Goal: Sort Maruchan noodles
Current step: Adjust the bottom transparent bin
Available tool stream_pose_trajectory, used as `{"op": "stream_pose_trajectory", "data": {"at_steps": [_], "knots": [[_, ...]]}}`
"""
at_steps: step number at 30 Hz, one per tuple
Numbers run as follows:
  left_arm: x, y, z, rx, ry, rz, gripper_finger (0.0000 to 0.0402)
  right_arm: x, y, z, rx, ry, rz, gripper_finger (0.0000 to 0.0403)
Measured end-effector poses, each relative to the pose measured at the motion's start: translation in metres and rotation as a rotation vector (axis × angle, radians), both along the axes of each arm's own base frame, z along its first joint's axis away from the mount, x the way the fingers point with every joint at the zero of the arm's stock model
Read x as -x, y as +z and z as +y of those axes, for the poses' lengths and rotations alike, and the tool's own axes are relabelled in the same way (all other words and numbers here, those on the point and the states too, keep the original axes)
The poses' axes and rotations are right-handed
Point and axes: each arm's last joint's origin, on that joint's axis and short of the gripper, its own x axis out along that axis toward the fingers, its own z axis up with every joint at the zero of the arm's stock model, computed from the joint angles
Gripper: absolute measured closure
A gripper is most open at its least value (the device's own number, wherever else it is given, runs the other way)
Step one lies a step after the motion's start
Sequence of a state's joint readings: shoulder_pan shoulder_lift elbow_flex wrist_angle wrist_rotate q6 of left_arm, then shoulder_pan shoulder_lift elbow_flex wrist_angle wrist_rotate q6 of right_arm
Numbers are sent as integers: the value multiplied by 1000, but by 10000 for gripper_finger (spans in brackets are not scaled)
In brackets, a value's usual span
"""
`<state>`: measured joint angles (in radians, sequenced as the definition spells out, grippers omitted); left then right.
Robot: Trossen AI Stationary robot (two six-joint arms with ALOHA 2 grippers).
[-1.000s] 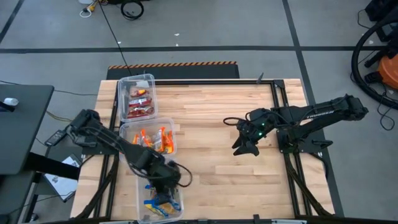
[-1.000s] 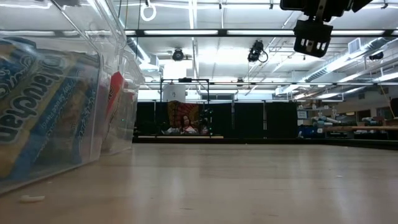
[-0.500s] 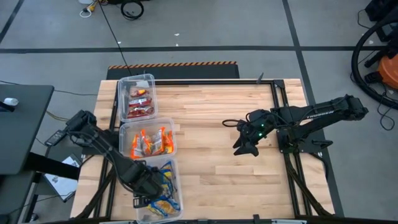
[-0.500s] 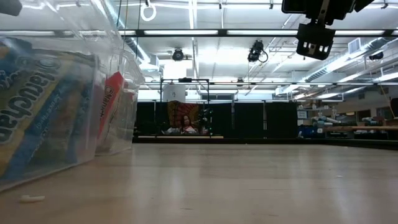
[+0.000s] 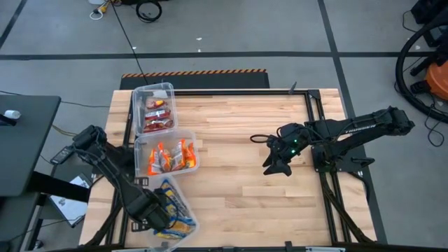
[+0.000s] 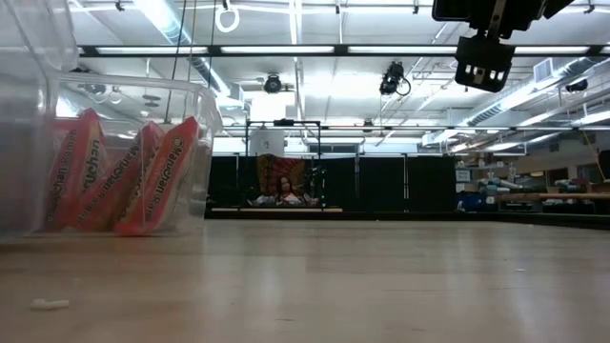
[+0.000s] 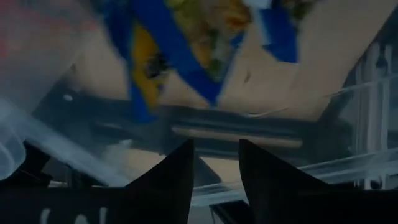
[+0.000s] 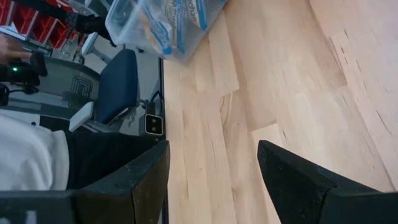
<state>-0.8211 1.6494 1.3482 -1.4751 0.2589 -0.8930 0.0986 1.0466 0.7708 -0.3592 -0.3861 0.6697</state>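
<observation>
Left gripper (image 5: 148,213) at near-left table corner, fingers narrowly apart, touching tilted bin (image 5: 183,222); blue noodles (image 5: 170,212) inside, just ahead. Right gripper (image 5: 276,165) parted, empty, well apart.

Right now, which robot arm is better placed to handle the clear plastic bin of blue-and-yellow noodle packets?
The left. The left gripper is at that clear plastic bin of blue-and-yellow noodle packets at the table's near left corner; the right gripper hangs open over bare wood, far across the table.

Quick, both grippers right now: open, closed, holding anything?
Left gripper: at the blue noodle bin, apparently gripping its edge; cannot tell for sure.
Right gripper: open, empty, above the table.
</observation>
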Motion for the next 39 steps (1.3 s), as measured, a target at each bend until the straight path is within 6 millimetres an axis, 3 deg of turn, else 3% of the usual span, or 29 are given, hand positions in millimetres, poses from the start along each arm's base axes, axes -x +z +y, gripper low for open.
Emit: {"op": "stream_pose_trajectory", "data": {"at_steps": [6, 11, 16, 21, 23, 27, 33, 39], "knots": [[-6, 2, 4, -16, 103, -2, 272, 0, 0, 0, -3, 4, 0, 153], [-20, 29, 2, 40, 293, -49, 272, 0, 0, 0, -9, 2, 3, 153], [-23, 60, 1, 33, 732, -133, 259, 0, 0, 0, -3, -9, 3, 153], [-8, 73, -26, 101, 1152, -117, 208, 0, 0, 0, 4, -18, 3, 153], [-1, 71, -40, 112, 1248, -85, 185, 0, 0, -1, 14, -22, 0, 153], [5, 60, -57, 66, 1265, -40, 151, 0, 0, -1, 43, 0, -18, 153], [-1, 43, -60, -44, 1276, -22, 138, 0, 0, 0, 12, 10, -7, 153], [-7, 30, -64, 1, 1292, 34, 138, 0, 0, 0, 1, 22, -5, 153]]}}
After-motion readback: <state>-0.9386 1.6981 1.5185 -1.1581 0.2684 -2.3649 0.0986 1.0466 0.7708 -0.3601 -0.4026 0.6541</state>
